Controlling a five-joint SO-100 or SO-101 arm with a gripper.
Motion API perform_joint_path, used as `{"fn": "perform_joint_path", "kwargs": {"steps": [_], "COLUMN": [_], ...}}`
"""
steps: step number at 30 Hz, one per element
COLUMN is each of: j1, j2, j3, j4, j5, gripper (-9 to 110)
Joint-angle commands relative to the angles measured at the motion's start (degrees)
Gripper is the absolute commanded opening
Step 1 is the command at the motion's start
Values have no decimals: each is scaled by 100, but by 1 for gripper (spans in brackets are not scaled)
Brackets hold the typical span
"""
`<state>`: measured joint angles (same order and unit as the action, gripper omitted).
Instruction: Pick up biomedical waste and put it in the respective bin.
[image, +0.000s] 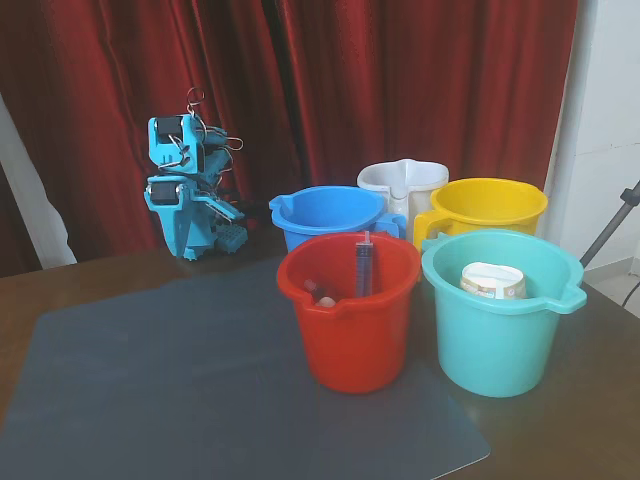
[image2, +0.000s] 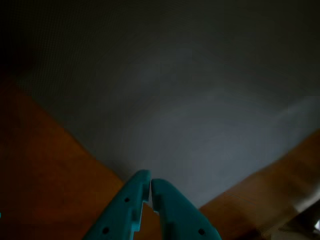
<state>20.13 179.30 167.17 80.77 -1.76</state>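
- Red curtains back a brown desk (image: 90, 285) carrying a grey mat (image: 200, 380).
- Teal fingers (image2: 145, 187) are seen together, empty.
- No tooth-like waste piece is visible; it must be located before the yellow plastic bucket (image: 490, 212) is approached.

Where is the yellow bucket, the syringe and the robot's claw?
yellow bucket (image: 497, 205), fixed view, front rim.
syringe (image: 364, 265), fixed view, barrel, upright in the red bucket.
gripper (image2: 151, 187), wrist view, closed fingertips.
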Motion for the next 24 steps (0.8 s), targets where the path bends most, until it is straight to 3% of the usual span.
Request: {"fn": "perform_joint_path", "kwargs": {"steps": [1,24], "j1": [352,422], "j2": [-18,-26], "j3": [-264,-272], "j4": [422,422], "j5": [44,26], "gripper": [0,0]}}
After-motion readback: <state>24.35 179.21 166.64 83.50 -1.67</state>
